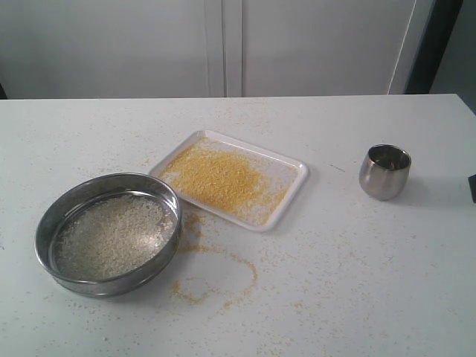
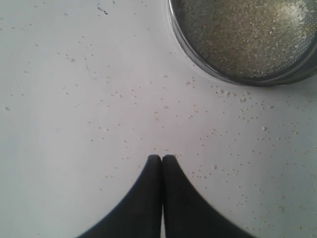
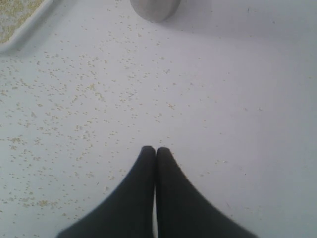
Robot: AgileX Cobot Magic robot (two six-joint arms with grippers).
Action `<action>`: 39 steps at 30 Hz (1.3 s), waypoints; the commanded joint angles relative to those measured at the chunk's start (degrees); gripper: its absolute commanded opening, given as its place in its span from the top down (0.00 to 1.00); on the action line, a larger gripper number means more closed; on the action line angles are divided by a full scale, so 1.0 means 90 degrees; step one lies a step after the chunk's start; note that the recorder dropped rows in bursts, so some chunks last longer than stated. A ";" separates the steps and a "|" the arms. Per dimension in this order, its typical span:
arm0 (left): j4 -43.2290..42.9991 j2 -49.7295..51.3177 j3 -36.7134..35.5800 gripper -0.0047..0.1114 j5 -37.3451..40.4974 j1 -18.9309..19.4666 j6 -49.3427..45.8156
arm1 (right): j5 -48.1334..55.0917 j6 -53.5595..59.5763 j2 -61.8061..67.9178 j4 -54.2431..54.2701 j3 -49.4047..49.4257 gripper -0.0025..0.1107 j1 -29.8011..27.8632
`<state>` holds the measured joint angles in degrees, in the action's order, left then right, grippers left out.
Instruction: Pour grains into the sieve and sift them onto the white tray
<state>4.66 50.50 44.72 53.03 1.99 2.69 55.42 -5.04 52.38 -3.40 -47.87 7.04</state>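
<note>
The steel sieve (image 1: 108, 233) stands on the table at the left, holding pale whitish grains (image 1: 111, 234). It also shows in the left wrist view as the sieve (image 2: 247, 39). The white tray (image 1: 291, 195) lies in the middle, covered with golden-yellow meal (image 1: 212, 177); a corner of the tray (image 3: 20, 22) appears in the right wrist view. My left gripper (image 2: 162, 157) is shut and empty over bare table near the sieve. My right gripper (image 3: 155, 149) is shut and empty, some way from the cup. Neither gripper shows in the exterior view.
A small rounded steel cup (image 1: 384, 172) stands upright at the right; its base is the cup (image 3: 154, 9) in the right wrist view. Spilled yellow meal (image 1: 223, 286) trails across the table between sieve and tray. Loose grains dot the white table (image 1: 349, 282).
</note>
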 commanded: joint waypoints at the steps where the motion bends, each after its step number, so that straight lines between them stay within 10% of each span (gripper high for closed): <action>1: -0.0023 -0.0044 -0.0030 0.96 0.0048 0.0025 -0.0075 | -0.0035 0.0029 -0.0026 -0.0007 0.0001 0.98 -0.0009; 20: -0.0191 -0.0930 -0.0141 0.96 -0.0254 0.0025 -0.0157 | -0.0035 0.0029 -0.0026 -0.0007 0.0001 0.98 -0.0009; 39: -0.0230 -0.3893 -0.2935 0.96 -0.2516 0.0025 -0.0146 | -0.0035 0.0029 -0.0026 -0.0007 0.0001 0.98 -0.0009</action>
<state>2.99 18.23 21.06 32.98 1.99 1.32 55.42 -5.04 52.38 -3.40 -47.87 7.04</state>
